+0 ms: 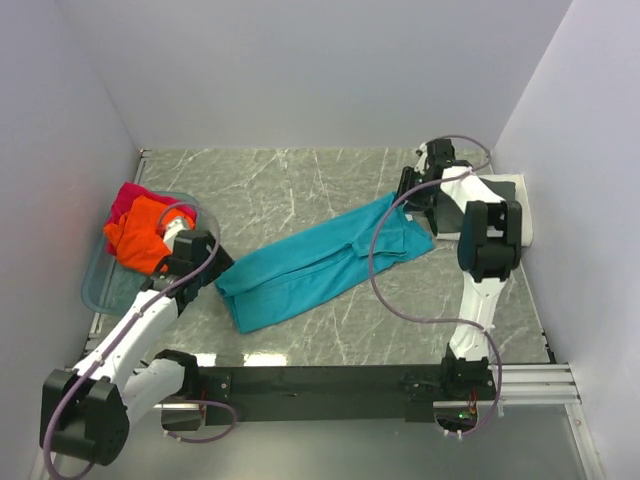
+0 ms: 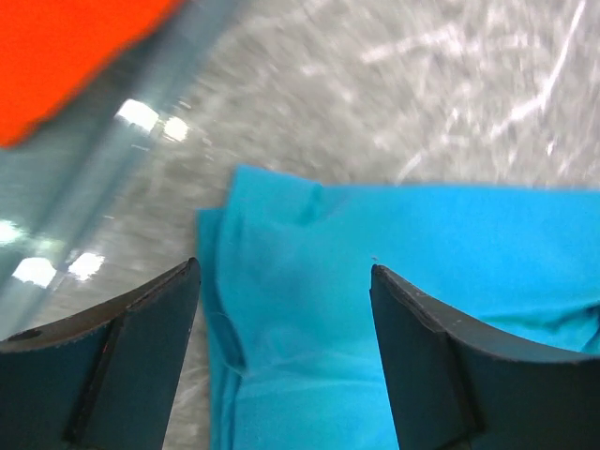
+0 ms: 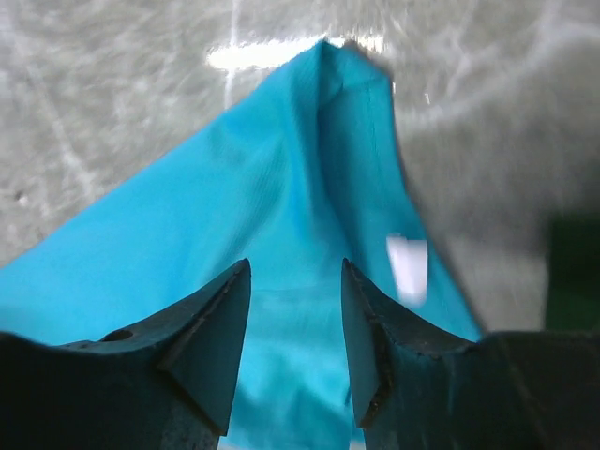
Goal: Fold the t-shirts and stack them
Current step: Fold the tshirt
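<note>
Marbled desk (image 1: 300,180), centre frame: we see teal t-shirt (image 1: 320,265) under left pincer (image 2: 283,272) and right pincer (image 3: 295,267), both apart.

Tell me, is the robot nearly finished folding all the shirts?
Not yet! The teal shirt lies on the table as a long narrow strip, so it looks only partly folded. The left gripper and right gripper hang open over its two ends. The orange shirt and the magenta-red shirt sit crumpled in the tub, not yet folded.
</note>
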